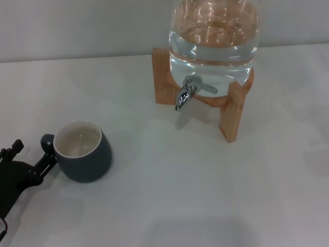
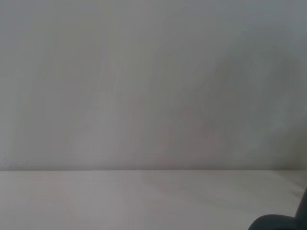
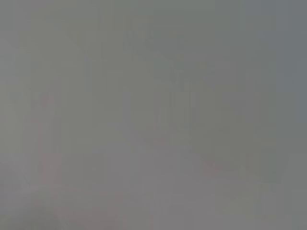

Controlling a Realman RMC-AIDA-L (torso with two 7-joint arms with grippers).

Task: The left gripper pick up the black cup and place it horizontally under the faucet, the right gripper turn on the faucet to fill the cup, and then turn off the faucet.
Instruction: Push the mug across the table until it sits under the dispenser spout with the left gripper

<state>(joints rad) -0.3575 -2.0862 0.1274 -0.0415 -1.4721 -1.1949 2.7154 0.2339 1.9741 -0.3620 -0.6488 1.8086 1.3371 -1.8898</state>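
Note:
The black cup (image 1: 82, 150) stands upright on the white table at the left in the head view, cream inside, its small loop handle turned toward my left gripper. My left gripper (image 1: 33, 153) is at the lower left, just beside the handle, fingers apart and holding nothing. The chrome faucet (image 1: 184, 95) sticks out of the clear glass water jug (image 1: 213, 41) at the back, spout down, well to the right of the cup. No water runs from it. The right gripper is out of view. The right wrist view shows only blank grey.
The jug rests in a wooden stand (image 1: 234, 110) whose legs flank the faucet. The white table (image 1: 180, 195) stretches between cup and stand. The left wrist view shows table, wall and a dark shape (image 2: 276, 223) in one corner.

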